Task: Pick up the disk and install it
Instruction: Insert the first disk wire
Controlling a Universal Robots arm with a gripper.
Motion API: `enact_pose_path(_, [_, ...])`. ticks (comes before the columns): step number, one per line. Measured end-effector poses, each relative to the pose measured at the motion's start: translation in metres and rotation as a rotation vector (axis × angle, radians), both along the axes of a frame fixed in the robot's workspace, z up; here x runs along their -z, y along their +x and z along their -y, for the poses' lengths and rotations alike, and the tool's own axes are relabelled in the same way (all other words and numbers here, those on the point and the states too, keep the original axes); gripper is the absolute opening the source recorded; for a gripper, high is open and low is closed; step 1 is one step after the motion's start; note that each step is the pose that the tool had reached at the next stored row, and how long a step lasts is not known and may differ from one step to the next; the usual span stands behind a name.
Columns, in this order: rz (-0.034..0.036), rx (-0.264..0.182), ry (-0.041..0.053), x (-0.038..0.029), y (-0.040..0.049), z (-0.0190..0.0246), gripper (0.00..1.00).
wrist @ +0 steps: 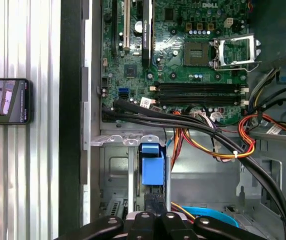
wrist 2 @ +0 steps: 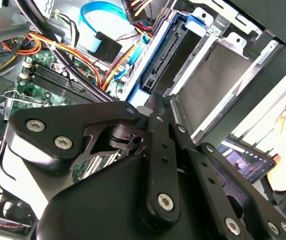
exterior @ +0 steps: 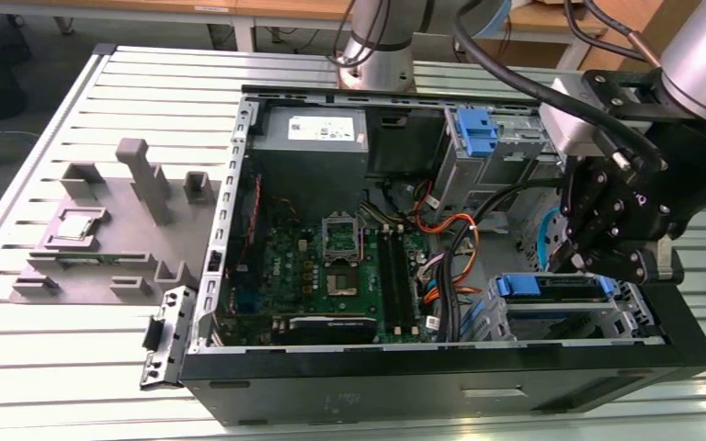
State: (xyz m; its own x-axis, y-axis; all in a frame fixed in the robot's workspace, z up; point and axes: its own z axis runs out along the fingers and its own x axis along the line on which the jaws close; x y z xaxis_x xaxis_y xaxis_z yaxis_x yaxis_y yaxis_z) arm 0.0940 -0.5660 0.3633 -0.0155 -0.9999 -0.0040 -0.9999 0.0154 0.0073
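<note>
Your disk (exterior: 555, 287) stands on edge in the drive cage (exterior: 498, 322) at the 4 o'clock corner of the case (exterior: 451, 390) in the exterior view, seemingly so it slides straight down. The gripper (exterior: 601, 266) hangs directly over its top edge (clenched or released, I cannot tell). Orange and black cables (exterior: 451, 250) crowd its 9 o'clock side, the motherboard (exterior: 328, 266) beyond.

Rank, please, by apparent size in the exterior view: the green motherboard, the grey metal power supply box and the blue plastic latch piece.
1. green motherboard
2. grey metal power supply box
3. blue plastic latch piece, clearly smallest
</note>
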Motion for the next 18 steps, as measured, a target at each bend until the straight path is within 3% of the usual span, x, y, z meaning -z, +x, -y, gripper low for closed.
enact_pose_path(3, [0.0002, -0.005, 0.0003, -0.001, 0.0001, 0.0, 0.1])
enact_pose_path(8, [0.0002, -0.072, -0.0001, -0.0011, 0.0002, 0.0, 0.1])
enact_pose_path(18, [0.0002, -0.073, 0.0, -0.0011, 0.0002, 0.0, 0.1])
